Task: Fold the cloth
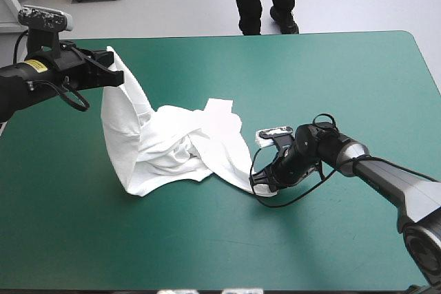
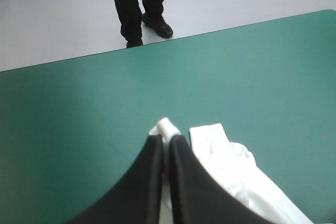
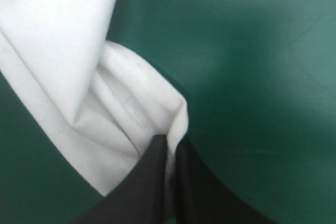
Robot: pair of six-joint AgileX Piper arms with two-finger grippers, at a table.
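My left hand (image 1: 116, 68), at the upper left of the frame, is clamped on a raised corner of the T-shirt (image 1: 169, 146). My right hand (image 1: 260, 182), right of centre, pinches another edge low on the table (image 1: 344, 67). The shirt sags crumpled between them. I judge it light, soft and limp, best held by corners or hems. I see nothing in the way.

From where I stand, the crumpled short-sleeved fabric T-shirt (image 1: 172, 146) is plain white, greying softly in the creases between each set of fingers. The left gripper (image 1: 117, 68) has broad, fin-shaped fingers of solid black, and the right gripper (image 1: 258, 182) matches. Under both, the smooth table cover (image 1: 310, 74) is an even teal-green.
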